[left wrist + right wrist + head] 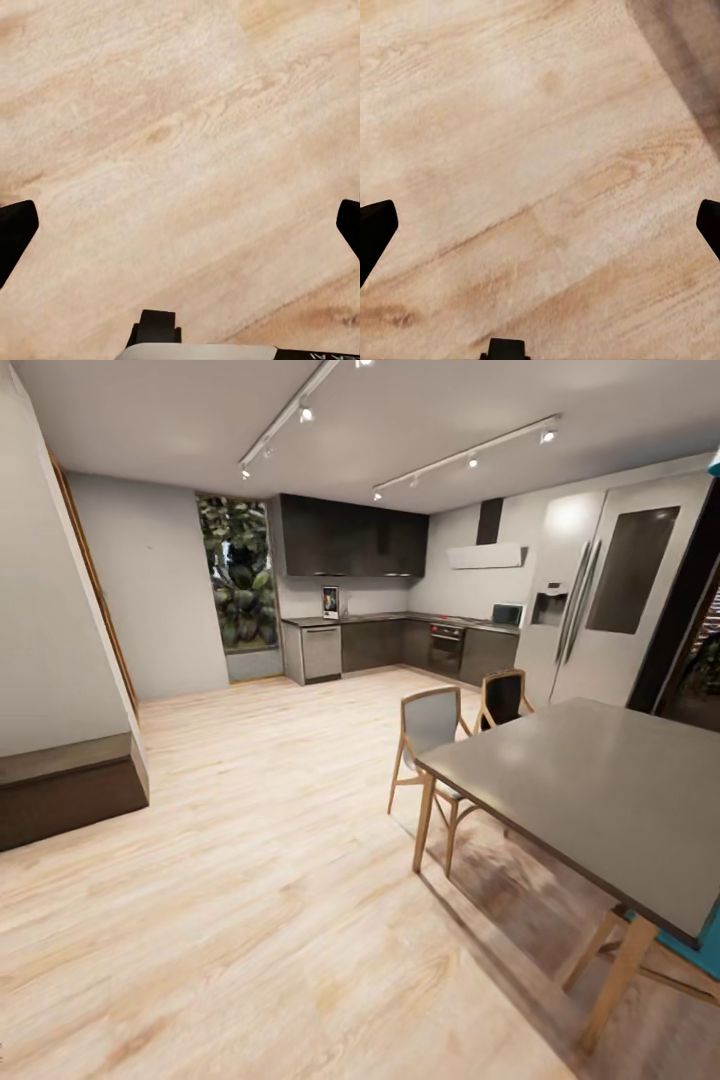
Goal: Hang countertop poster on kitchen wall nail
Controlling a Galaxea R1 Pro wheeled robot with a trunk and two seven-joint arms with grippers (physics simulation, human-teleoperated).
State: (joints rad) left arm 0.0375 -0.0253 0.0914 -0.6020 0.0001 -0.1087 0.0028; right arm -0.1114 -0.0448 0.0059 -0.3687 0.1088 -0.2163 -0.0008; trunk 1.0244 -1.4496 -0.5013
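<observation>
The poster (330,602) stands upright on the far counter (400,619), against the back wall, well apart from the robot; left jaws (180,221) and right jaws (540,221) both spread wide, empty, over floor (250,880).

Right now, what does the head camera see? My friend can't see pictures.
A small poster stands on the far kitchen countertop, across a wide wooden floor. A grey table with chairs is near on the right, and a fridge stands behind it.
</observation>
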